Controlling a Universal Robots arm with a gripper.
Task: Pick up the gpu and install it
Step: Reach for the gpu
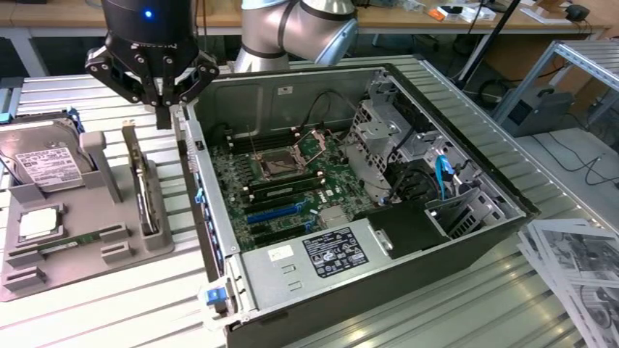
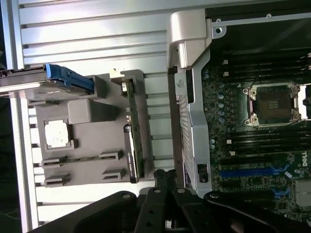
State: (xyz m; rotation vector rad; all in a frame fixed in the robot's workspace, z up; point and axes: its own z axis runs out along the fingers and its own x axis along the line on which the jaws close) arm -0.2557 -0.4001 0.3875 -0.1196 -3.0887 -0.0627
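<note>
The gripper (image 1: 164, 109) (image 2: 167, 175) hung shut and empty above the tray's (image 1: 145, 250) (image 2: 87, 167) edge nearest the open case (image 1: 320, 319) (image 2: 194, 121), while the gpu (image 1: 143, 185) (image 2: 132, 131) stood on edge in the tray, on that same side, the hard drive (image 1: 43, 163) at the tray's far side.

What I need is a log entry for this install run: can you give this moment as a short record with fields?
gripper: black robot gripper, shut, holding nothing, raised near the case's edge beside the tray
gpu: thin dark expansion card with silver bracket, standing on edge in the tray, not yet picked up
tray: grey plastic parts holder, on the exterior view's left of the case
case: open black computer tower, lying on its side, motherboard exposed
slots: blue expansion slots, empty
other: boxy hard drive with white label, in the tray
</note>
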